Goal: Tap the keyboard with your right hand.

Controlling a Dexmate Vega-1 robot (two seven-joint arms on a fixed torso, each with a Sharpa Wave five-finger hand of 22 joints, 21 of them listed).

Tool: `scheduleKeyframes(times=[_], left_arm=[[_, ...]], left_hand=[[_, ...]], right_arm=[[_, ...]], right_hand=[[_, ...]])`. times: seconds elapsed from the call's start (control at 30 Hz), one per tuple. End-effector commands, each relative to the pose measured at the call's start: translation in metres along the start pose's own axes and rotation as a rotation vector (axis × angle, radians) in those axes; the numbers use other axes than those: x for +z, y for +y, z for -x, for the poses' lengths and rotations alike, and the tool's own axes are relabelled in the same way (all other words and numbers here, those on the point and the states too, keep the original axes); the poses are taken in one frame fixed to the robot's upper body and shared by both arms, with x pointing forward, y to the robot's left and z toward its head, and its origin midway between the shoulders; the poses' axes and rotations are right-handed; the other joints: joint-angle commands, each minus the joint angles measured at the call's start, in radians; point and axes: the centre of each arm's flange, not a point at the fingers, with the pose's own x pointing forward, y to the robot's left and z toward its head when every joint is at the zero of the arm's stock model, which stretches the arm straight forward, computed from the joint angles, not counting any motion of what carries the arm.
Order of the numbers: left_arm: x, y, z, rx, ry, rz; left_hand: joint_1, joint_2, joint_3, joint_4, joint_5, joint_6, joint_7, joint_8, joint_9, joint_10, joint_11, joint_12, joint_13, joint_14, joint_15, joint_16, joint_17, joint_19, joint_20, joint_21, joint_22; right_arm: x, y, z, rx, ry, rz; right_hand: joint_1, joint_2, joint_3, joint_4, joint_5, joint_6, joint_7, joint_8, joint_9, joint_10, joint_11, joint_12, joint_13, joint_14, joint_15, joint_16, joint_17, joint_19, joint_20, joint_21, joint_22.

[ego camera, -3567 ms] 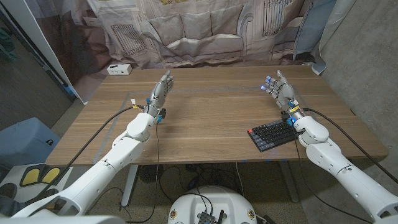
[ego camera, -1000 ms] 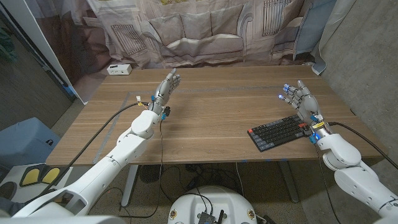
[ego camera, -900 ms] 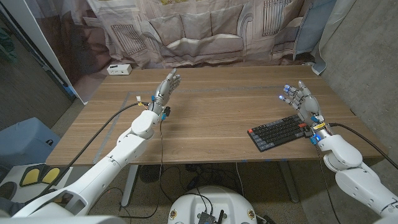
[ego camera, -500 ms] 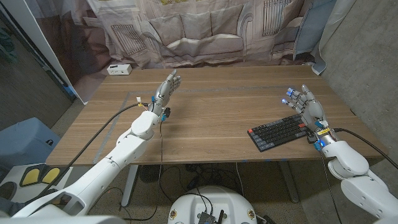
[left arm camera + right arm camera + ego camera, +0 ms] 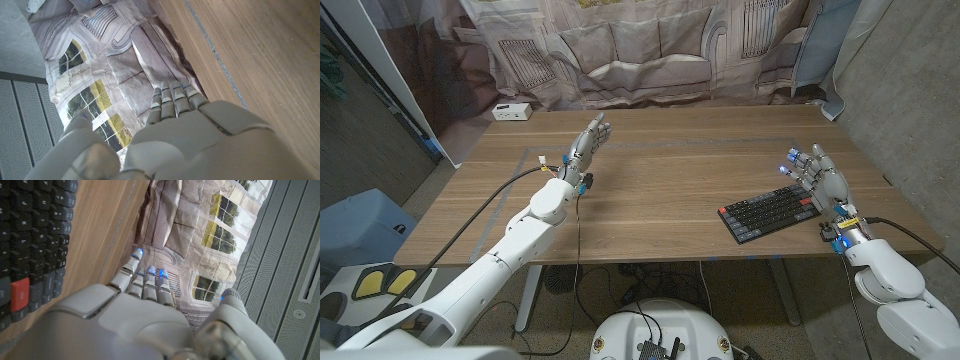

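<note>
Black mechanical keyboard, rectangular, two red keys, lying on wood-grain table near its front edge. Right hand hovering just beside it, fingers apart, empty. Left hand likewise holding nothing, fingers extended; palm hidden.

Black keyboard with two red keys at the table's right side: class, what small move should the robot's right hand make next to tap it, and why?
Probably swing the right hand a little toward the robot's left and lower it, fingers leading, onto the black keyboard with two red keys. The hand stands open beside the keyboard's right end, over the wooden table, fingers apart and touching no keys.
</note>
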Motion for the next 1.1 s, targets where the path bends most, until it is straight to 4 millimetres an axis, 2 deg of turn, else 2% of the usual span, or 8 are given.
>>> scheduleKeyframes(times=[0.03, 0.7, 1.1], left_arm=[[-0.001, -0.002, 0.002, -0.005, 0.003, -0.004], [0.004, -0.010, 0.006, -0.012, -0.003, -0.018], [0.008, -0.012, 0.007, -0.011, 0.005, -0.039]], left_hand=[[0.008, -0.002, 0.000, -0.004, -0.001, 0.009, -0.001, -0.002, 0.006, 0.012, 0.002, 0.001, 0.006, 0.011, -0.004, 0.000, 0.005, 0.011, -0.004, -0.006, 0.002], [0.008, -0.001, -0.001, -0.007, -0.001, 0.017, -0.002, -0.003, 0.006, 0.021, 0.000, 0.000, 0.006, 0.017, -0.007, -0.003, 0.005, 0.016, -0.003, -0.009, 0.002], [0.009, 0.001, -0.002, -0.009, -0.001, 0.025, -0.004, -0.004, 0.006, 0.030, -0.003, -0.001, 0.006, 0.025, -0.008, -0.003, 0.005, 0.019, -0.001, -0.011, 0.002]], right_arm=[[0.000, -0.002, 0.031, -0.040, 0.021, 0.002], [-0.003, -0.005, 0.057, -0.079, 0.026, 0.048], [-0.005, -0.005, 0.060, -0.083, 0.045, 0.172]], right_hand=[[0.011, -0.002, 0.000, -0.007, -0.003, 0.010, -0.003, -0.001, 0.006, 0.011, 0.003, -0.003, 0.005, 0.011, 0.000, -0.004, 0.000, 0.011, -0.002, 0.001, 0.001], [0.013, 0.000, 0.001, -0.009, -0.003, 0.019, -0.012, -0.002, 0.006, 0.023, -0.007, -0.005, 0.006, 0.022, -0.005, -0.005, 0.000, 0.021, -0.001, 0.000, 0.001], [0.012, -0.003, -0.002, -0.011, -0.003, 0.024, -0.045, -0.005, 0.006, 0.014, -0.024, -0.014, 0.006, 0.019, -0.005, -0.010, 0.001, 0.015, 0.003, -0.006, 0.001]])
